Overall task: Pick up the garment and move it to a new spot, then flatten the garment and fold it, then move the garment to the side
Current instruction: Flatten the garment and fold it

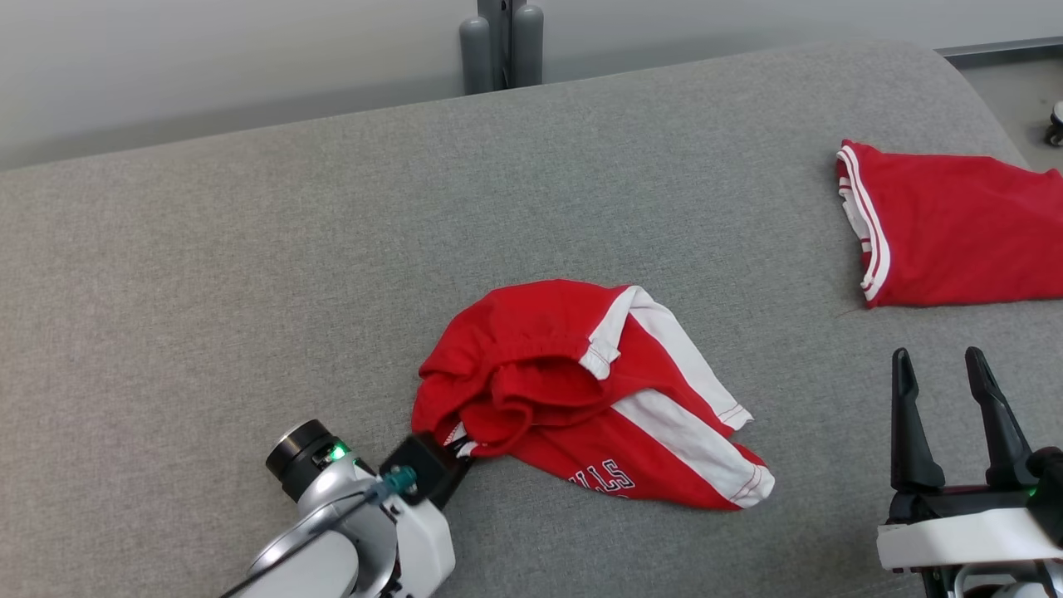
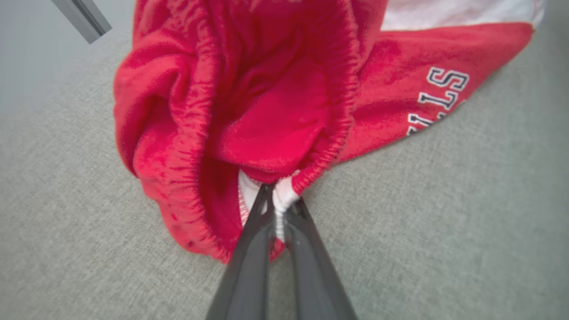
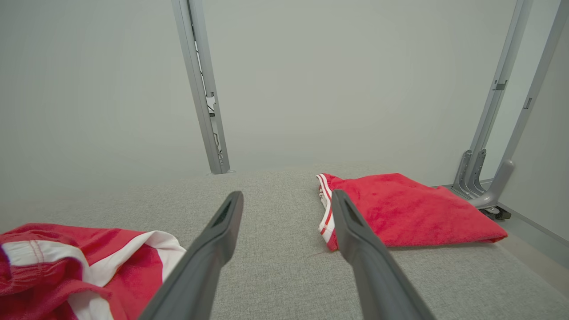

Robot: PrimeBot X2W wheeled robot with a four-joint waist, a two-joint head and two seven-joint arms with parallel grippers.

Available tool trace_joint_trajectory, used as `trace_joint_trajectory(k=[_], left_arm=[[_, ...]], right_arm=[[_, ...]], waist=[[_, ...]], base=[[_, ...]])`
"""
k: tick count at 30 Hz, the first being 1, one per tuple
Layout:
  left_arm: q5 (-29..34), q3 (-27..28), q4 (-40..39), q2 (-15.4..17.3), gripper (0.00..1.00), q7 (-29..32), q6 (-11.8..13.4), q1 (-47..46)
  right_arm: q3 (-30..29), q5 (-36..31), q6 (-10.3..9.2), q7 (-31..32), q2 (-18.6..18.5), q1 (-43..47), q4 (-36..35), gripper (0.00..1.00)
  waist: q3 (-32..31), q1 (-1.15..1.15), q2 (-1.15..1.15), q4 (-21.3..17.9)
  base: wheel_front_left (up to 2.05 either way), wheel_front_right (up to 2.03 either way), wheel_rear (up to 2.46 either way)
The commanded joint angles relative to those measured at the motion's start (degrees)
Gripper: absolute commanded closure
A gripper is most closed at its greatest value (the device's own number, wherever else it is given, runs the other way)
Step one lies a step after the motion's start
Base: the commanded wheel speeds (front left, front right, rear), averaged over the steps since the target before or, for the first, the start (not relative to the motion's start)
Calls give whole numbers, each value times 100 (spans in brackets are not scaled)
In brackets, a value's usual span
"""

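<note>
Soft even brightness; close-up blur on garment, left wrist view.

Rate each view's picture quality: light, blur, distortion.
Head view: even, soft light, sharp, faint shadow under the crumpled garment. Left wrist view: cloth near the lens is soft, lettering mildly blurred. Right wrist view: folded garment crisp, frame posts lean apart from wide-angle distortion.

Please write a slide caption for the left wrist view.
Left gripper shut on the waistband of crumpled red shorts on a grey surface.
</note>
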Motion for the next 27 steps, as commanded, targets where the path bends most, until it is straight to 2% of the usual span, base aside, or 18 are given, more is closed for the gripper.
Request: trace_joint_trajectory(k=[1, 3, 5, 9, 10, 11, 12, 13, 15, 17, 21, 23, 27], left_arm=[[-110, 49, 11, -26, 100, 12, -40, -49], [-610, 241, -119, -205, 100, 136, -106, 54], [-1387, 463, -482, -462, 100, 307, -181, 144], [-2967, 643, -1789, -760, 100, 887, -226, 179], [-3721, 853, -2472, -873, 100, 1111, -232, 190], [-3721, 853, -2472, -873, 100, 1111, -232, 190], [-4085, 1017, -2742, -940, 100, 1201, -220, 220], [-4641, 1388, -3157, -1032, 100, 1281, -31, 239], [-5200, 1803, -3456, -1156, 100, 1274, 279, 288], [-5407, 2228, -3616, -1172, 100, 1141, 641, 302], [-4827, 2569, -3545, -656, 100, 809, 1073, 628], [-4810, 2604, -3495, -508, 100, 752, 1088, 1020], [-4777, 2341, -3369, -17, 100, 876, 711, 1995]], right_arm=[[-7, 10, 0, -2, -27, -13, -2, 0], [-3, 17, -1, -2, -27, 11, -5, 0], [-21, 28, -1, -2, -27, 47, -14, 0], [-46, 29, -1, -2, -27, 89, 17, 0], [-48, 37, -1, -2, -26, 88, 29, 0], [-48, 37, -1, -2, -26, 88, 29, 0], [-35, 47, 0, -2, -27, 83, 36, 0], [-14, 60, 0, -2, -26, 87, 53, 0], [-1, 60, -1, -2, -27, 103, 72, 0], [3, 59, -1, -2, -27, 130, 86, 0], [26, 33, 0, -2, -25, 172, 118, 0], [-18, 46, -1, -2, -31, 190, 134, 0], [-57, -9, 0, -2, -24, 253, 218, 0]], waist=[[-11, 0, 0, -3], [-28, 0, 0, -5], [-42, 0, 0, 6], [-84, 0, 0, 44], [-117, 0, 0, 64], [-117, 0, 0, 64], [-139, 0, 0, 75], [-184, 0, 0, 96], [-226, 0, 0, 118], [-263, 0, 0, 151], [-307, 0, 0, 184], [-304, 0, 0, 217], [-315, 0, 0, 360]], base=[[0, 0, 0], [0, 0, 0], [0, 0, 0], [0, 0, 0], [0, 0, 0], [0, 0, 0], [0, 0, 0], [0, 0, 0], [0, 0, 0], [0, 0, 0], [0, 0, 0], [0, 0, 0], [0, 0, 0]])
